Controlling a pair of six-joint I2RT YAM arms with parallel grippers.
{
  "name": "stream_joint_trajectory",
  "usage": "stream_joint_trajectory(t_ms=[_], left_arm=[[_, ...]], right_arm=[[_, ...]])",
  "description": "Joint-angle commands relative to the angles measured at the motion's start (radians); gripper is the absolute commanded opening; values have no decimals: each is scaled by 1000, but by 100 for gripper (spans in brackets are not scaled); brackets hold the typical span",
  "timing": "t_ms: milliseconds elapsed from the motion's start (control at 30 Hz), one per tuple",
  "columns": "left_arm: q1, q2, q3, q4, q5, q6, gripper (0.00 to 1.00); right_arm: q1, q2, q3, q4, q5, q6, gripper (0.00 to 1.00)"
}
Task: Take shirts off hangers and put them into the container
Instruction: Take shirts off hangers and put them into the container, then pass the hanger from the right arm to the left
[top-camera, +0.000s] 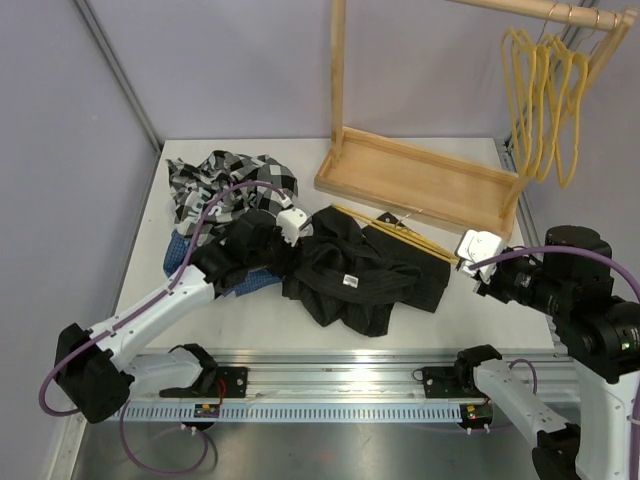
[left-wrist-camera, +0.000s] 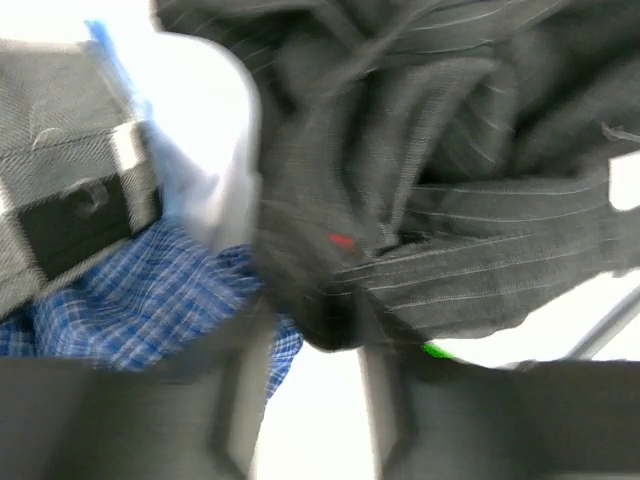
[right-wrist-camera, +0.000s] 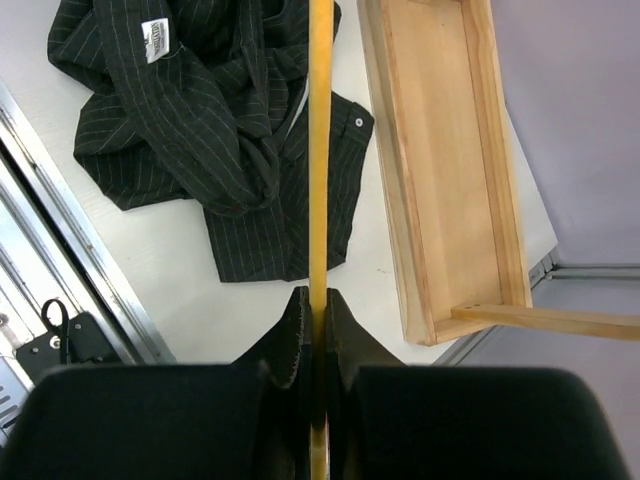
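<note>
The black pinstriped shirt (top-camera: 350, 272) lies crumpled mid-table, with the yellow hanger (top-camera: 405, 232) out of it and held above it. My right gripper (right-wrist-camera: 311, 295) is shut on that hanger's thin bar (right-wrist-camera: 320, 150) at the shirt's right side. My left gripper (left-wrist-camera: 315, 340) is at the shirt's left edge. Its view is blurred, but the jaws stand apart with white table between them and a fold of pinstriped cloth (left-wrist-camera: 440, 240) at the tips. A dark blue check shirt (left-wrist-camera: 150, 300) and a black-and-white check shirt (top-camera: 228, 180) lie to the left. The container is out of view.
The wooden rack base (top-camera: 420, 180) sits at the back right with its upright post (top-camera: 338, 70). Several bare yellow hangers (top-camera: 545, 100) hang from the rail at the top right. A metal rail (top-camera: 330, 370) runs along the near table edge.
</note>
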Motion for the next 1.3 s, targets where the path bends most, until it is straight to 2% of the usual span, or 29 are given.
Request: stream_joint_trajectory(t_ms=[0, 33, 67, 167, 300, 433, 567, 800, 900, 1033, 1200, 1267], left_arm=[[5, -84, 11, 78, 247, 98, 75], [5, -101, 9, 93, 294, 115, 92], [3, -125, 8, 103, 342, 149, 99], [3, -230, 3, 110, 498, 231, 99], [3, -400, -23, 95, 520, 379, 99], [3, -498, -90, 139, 551, 495, 99], [3, -469, -75, 126, 603, 571, 99], [3, -405, -20, 130, 618, 575, 98], [3, -374, 3, 106, 666, 586, 93], [3, -370, 17, 103, 663, 562, 87], [3, -394, 0, 153, 591, 533, 89], [3, -420, -5, 169, 612, 520, 91]], right_arm=[[-4, 21, -17, -54, -27, 5, 0], [-4, 26, -37, -37, -27, 2, 0], [-4, 30, -68, -31, -27, -4, 0], [-4, 44, -86, -25, -53, -19, 0], [-2, 70, -68, -51, -124, -54, 0], [-2, 101, -68, -92, -258, -165, 0], [-4, 167, -36, -132, -328, -214, 0], [-4, 219, 24, -235, -452, -295, 0], [-4, 222, 20, -243, -466, -306, 0], [-4, 222, 15, -253, -500, -323, 0], [-4, 216, 1, -255, -509, -329, 0], [-4, 216, -8, -252, -503, -329, 0]])
